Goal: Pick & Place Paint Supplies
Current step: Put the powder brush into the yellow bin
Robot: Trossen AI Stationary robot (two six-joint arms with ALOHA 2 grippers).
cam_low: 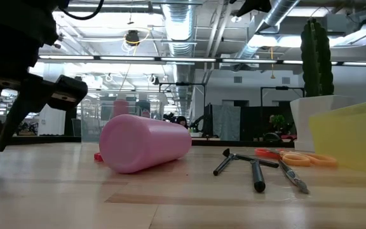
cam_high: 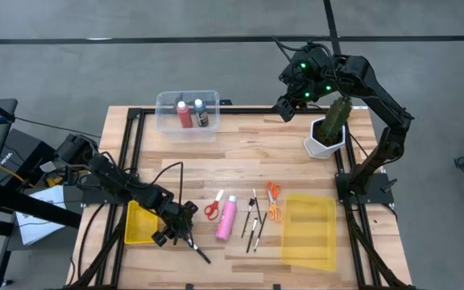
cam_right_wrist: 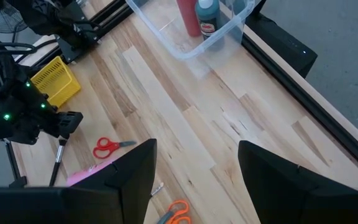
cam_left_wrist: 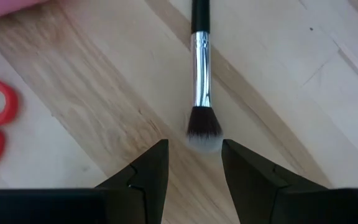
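Note:
My left gripper (cam_left_wrist: 193, 148) is open, low over the table near its near-left part (cam_high: 180, 228). Its fingers stand on either side of the bristle tip of a dark-handled brush (cam_left_wrist: 202, 124), apart from it. That brush (cam_high: 199, 250) lies flat on the wood. The pink bottle (cam_high: 226, 217) lies on its side beside the red scissors (cam_high: 213, 208), several thin brushes (cam_high: 253, 221) and the orange scissors (cam_high: 273, 201). A red bottle (cam_high: 184, 114) and a dark white-capped bottle (cam_high: 201, 113) stand in a clear bin (cam_high: 167, 121). My right gripper (cam_right_wrist: 197, 155) is open, high above the table's far right (cam_high: 284, 109).
A small yellow bin (cam_high: 138, 223) sits left of the left gripper. A flat yellow tray (cam_high: 308, 231) lies at the near right. The green plant in its white pot (cam_high: 326, 133) stands at the far right, under the right arm. Bare wood spans the table's middle.

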